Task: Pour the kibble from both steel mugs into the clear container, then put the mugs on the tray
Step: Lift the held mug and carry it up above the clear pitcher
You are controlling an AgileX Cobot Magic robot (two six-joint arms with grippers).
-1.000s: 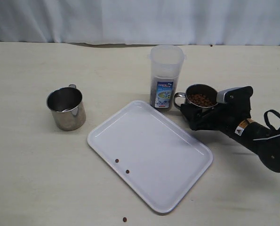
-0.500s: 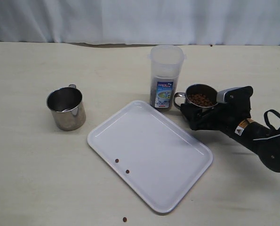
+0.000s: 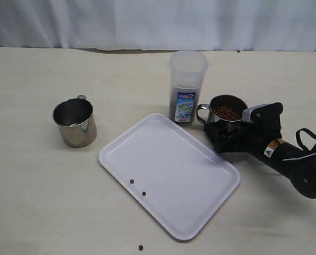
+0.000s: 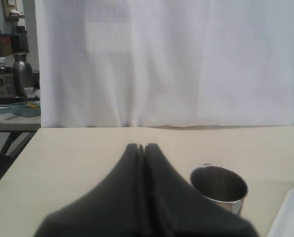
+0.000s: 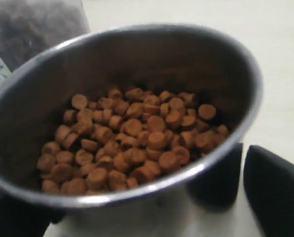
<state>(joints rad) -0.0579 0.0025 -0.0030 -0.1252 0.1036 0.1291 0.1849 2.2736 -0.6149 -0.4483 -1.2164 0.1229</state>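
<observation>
Between spread right jaws: steel mug [image 5: 151, 64] holding kibble [image 5: 132, 138].

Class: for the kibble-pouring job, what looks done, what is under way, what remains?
Done: the left mug looks empty, and the container holds kibble. Under way: the right gripper stands open around the full mug, which sits on the table. Remaining: pour that mug, then put both mugs on the tray; neither is on it. Two stray pellets lie on the tray.
</observation>
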